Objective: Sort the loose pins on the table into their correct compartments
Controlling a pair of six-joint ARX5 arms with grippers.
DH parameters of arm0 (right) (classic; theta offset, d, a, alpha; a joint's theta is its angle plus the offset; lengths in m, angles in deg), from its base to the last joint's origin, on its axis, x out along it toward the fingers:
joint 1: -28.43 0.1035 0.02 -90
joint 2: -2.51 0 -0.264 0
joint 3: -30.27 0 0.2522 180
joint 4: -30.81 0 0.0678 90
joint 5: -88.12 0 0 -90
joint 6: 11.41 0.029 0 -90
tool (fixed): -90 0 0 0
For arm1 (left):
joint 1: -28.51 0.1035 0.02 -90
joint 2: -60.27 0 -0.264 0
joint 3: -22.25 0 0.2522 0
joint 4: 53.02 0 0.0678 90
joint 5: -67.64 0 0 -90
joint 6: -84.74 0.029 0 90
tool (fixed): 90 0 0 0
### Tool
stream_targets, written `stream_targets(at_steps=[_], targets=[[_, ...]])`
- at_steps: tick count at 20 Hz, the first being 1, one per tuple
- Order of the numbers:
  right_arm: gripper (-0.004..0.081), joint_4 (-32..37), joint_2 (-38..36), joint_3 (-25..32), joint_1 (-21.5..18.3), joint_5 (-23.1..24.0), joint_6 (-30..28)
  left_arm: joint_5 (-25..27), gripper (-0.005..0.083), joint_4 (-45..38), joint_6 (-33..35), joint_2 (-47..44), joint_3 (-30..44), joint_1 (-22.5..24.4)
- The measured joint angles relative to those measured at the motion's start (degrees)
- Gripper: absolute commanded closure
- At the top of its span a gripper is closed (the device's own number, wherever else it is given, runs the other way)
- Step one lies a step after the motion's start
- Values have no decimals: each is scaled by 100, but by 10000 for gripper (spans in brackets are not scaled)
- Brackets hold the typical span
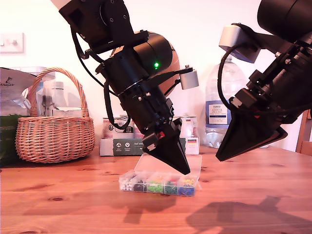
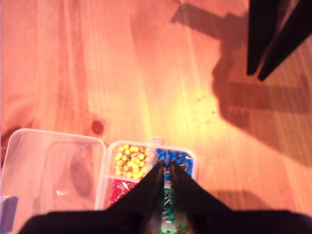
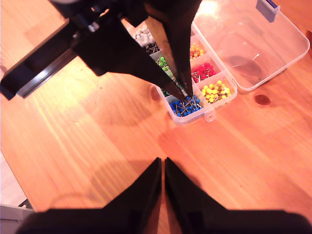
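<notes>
My first pincer hangs tips-down over the clear plastic box on the counter, its jaws nearly together just above the blue pins' compartment; whether a pin sits between them I cannot tell. My second pincer hovers beside the box over bare wood, jaws together, holding nothing. The box lid lies open

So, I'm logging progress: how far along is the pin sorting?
Done: no loose pins show on the reddish-brown wooden table where visible. In hand: my first gripper has its tips at the blue-pin compartment of the clear plastic box; any held pin is too small to see. Left: nothing visible; my second gripper hangs shut over bare wood.
</notes>
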Motion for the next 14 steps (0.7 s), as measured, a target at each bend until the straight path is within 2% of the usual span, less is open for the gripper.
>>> stream_targets(at_steps=[5,7,9,11,12,14], targets=[[782,2,0,0,0,0,0,0,730,9,0,0,0,0],[782,2,0,0,0,0,0,9,791,13,-7,0,0,0],[782,35,0,0,0,0,42,42,797,74,-129,0,0,0],[782,164,0,0,0,2,109,52,797,197,-614,0,0,0],[782,221,0,0,0,4,125,55,797,271,-643,-2,0,-2],[782,308,0,0,0,24,234,92,797,393,-1364,-26,0,-2]])
